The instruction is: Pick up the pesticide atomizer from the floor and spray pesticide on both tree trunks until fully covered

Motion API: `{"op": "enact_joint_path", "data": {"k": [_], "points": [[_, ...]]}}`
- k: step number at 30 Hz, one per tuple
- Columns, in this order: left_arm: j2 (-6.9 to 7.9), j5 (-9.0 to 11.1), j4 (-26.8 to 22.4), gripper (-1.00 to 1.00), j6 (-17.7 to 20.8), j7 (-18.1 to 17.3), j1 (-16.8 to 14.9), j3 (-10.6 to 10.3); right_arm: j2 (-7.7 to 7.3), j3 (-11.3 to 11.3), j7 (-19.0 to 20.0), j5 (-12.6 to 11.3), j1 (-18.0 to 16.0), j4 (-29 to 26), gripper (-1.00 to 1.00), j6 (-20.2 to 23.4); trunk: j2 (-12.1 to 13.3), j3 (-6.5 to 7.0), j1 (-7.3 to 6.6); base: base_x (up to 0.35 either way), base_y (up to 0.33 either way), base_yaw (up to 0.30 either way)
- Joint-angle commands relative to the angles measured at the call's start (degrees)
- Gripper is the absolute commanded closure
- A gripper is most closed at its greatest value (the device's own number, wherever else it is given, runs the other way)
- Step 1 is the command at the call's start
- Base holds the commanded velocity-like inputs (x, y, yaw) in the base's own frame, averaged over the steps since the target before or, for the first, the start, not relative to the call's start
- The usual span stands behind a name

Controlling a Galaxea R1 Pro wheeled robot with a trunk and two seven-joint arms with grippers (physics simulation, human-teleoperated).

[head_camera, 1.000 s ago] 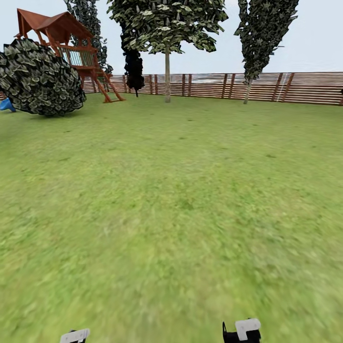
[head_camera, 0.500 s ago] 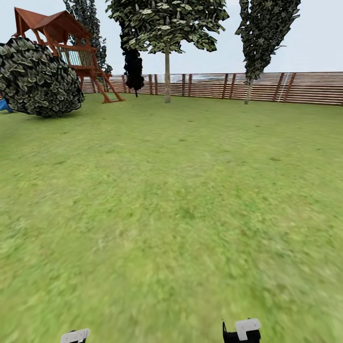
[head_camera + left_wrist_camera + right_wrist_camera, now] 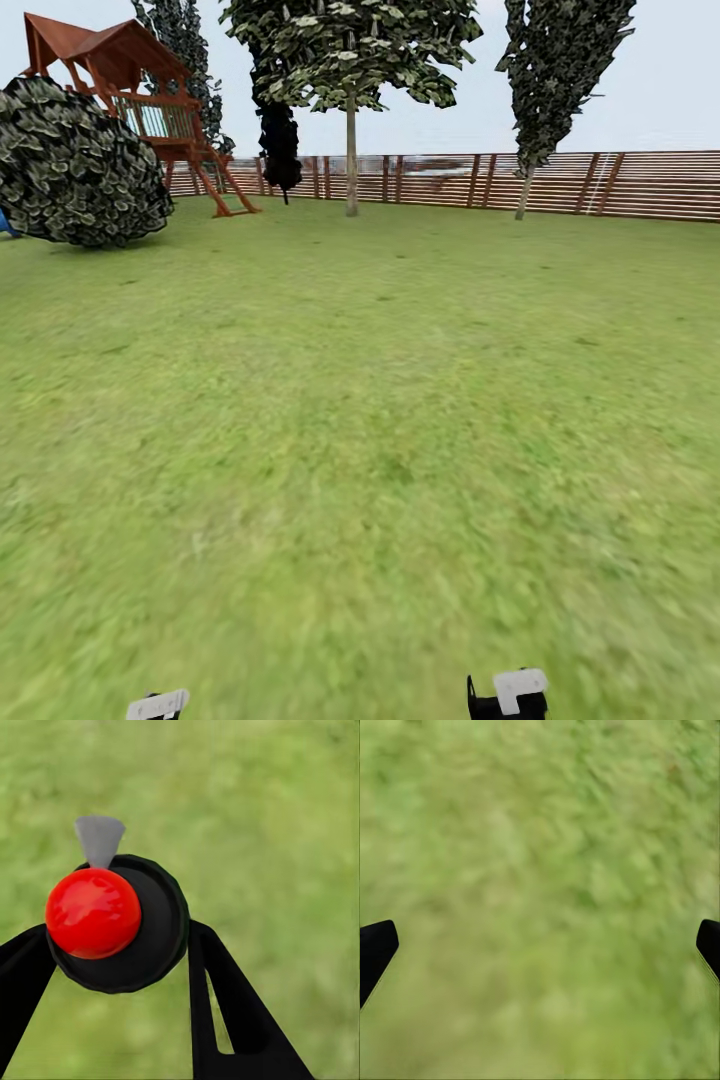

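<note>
The robot's left gripper [image 3: 112, 967] clamps the small, likely light, rigid black atomizer bottle [image 3: 120, 922] below its glossy red cap, while the right gripper [image 3: 540, 945] hangs spread wide over lawn, a pale-trunked tree [image 3: 351, 150] far ahead.

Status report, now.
Left gripper shut on pesticide atomizer. Right gripper open, empty. Tree far ahead by fence; lawn between, unobstructed.

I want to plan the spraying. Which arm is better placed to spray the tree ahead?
Left. Its gripper is shut on the pesticide atomizer, fingers against the bottle. The right gripper is open, over grass. The tree stands far ahead by the fence.
</note>
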Motion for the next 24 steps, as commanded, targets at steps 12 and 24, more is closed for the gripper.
{"op": "enact_joint_path", "data": {"k": [12, 24], "points": [[0.01, 0.61, 0.04, 1.00, -0.16, -0.20, -0.03, -0.40, 0.01, 0.40, -0.60, 0.28, -0.04, 0.06, -1.00, 0.03, -0.02, -0.05, 0.03, 0.337, 0.000, 0.000], [0.01, 0.61, 0.04, 1.00, -0.16, -0.20, -0.03, -0.42, 0.01, 0.40, -0.60, 0.30, -0.04, 0.06, -1.00, 0.03, -0.02, -0.05, 0.03, 0.337, 0.000, 0.000]]}}
